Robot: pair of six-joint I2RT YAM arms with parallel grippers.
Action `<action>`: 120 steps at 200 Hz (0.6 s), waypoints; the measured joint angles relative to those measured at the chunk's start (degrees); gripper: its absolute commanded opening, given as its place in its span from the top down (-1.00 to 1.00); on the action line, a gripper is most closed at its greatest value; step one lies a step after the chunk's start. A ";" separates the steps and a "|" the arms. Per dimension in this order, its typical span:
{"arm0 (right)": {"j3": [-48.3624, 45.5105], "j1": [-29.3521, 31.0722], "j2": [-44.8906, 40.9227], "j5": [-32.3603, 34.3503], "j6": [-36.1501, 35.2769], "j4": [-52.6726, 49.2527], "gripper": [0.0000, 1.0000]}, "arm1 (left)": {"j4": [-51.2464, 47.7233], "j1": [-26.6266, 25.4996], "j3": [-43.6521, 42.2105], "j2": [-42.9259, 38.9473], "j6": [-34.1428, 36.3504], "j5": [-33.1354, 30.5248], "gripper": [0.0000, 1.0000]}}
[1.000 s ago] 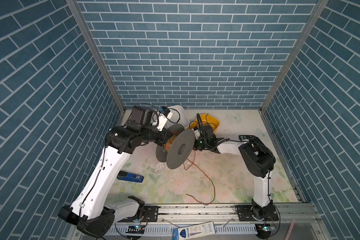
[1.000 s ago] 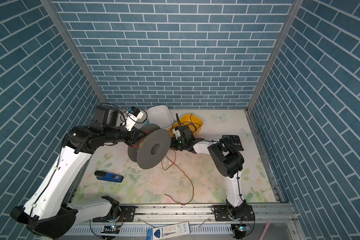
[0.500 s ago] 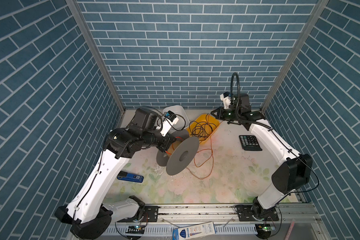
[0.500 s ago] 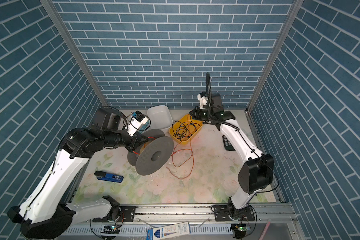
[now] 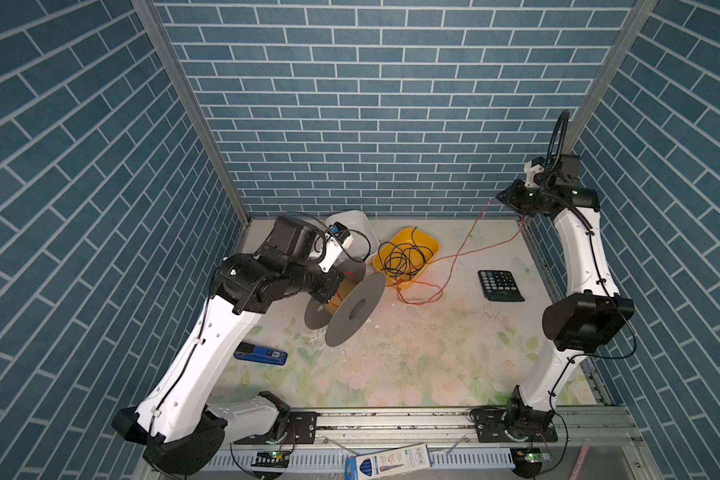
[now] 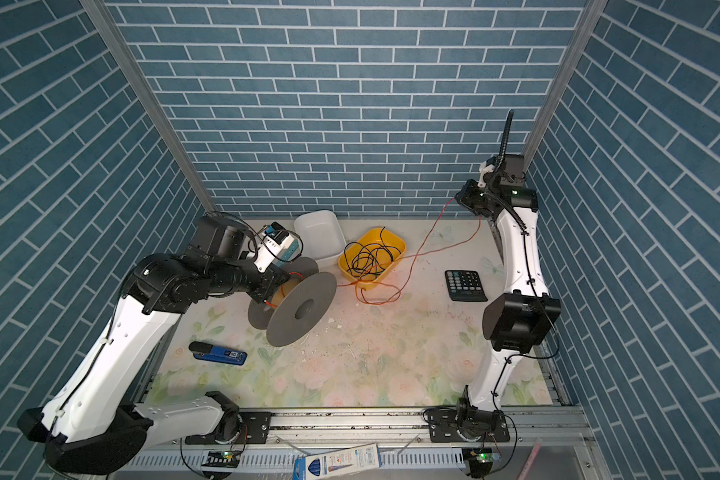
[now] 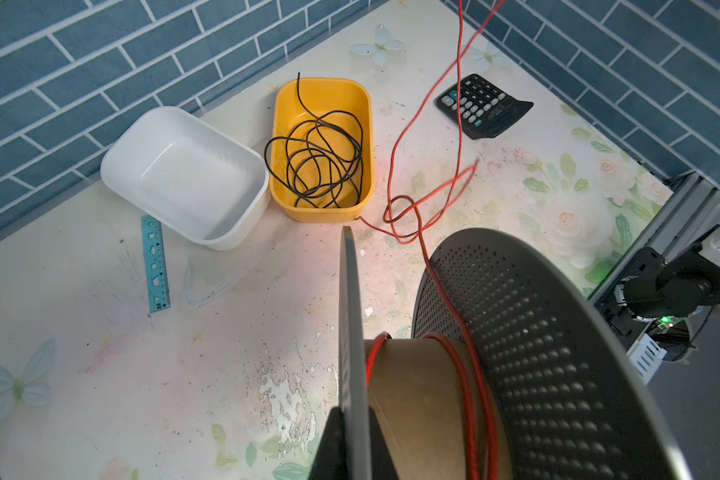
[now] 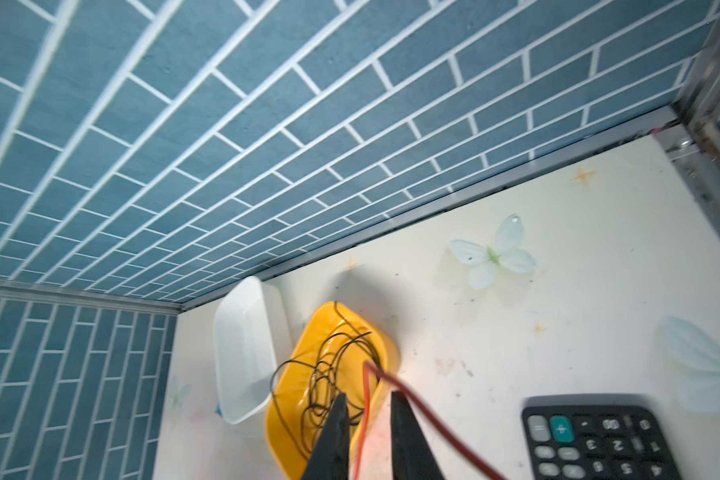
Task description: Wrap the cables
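The cable is a thin orange wire [image 5: 420,303] [image 6: 375,302]. It runs from the grey spool [image 5: 356,309] [image 6: 302,309] across the table and up to my right gripper [image 5: 500,199] [image 6: 460,198], which is raised near the back right corner. In the right wrist view that gripper [image 8: 368,397] is open: the cable [image 8: 365,380] passes loosely through the gap and bends over one fingertip. My left gripper [image 5: 327,297] [image 7: 352,411] is shut on the spool's thin flange, holding the spool [image 7: 537,353] off the table. A few turns of cable [image 7: 468,395] lie on its cardboard core.
At the back stand a yellow bin [image 5: 433,245] holding a black wire tangle and a white bin [image 5: 350,220]. A calculator [image 5: 500,285] lies at the right and a blue stapler [image 5: 260,354] at the left. A teal ruler [image 7: 154,262] lies near the white bin.
My right arm has swung from beside the spool up to the back right corner, drawing the cable out, and its jaws have parted. The left arm still holds the spool.
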 measured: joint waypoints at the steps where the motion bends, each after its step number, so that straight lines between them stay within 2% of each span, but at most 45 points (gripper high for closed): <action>1: 0.11 -0.04 0.17 -0.09 -0.04 -0.09 0.36 | 0.00 0.00 0.00 0.02 0.00 -0.02 1.00; 28: -0.76 0.90 3.74 -4.59 -0.90 -1.49 0.07 | 0.09 0.00 0.00 1.03 -0.09 -0.33 1.00; 55: -11.50 3.54 1.53 -6.84 -1.57 0.79 -0.06 | 0.11 0.00 0.15 2.25 -0.61 -0.79 1.00; 81: -28.17 5.70 -5.62 -8.57 -1.09 6.43 -0.16 | 0.20 0.00 0.92 3.34 -1.27 -1.88 1.00; 120: -50.97 11.15 -22.71 -10.01 1.60 16.06 -0.22 | 1.03 0.00 1.79 4.00 -2.91 -2.23 1.00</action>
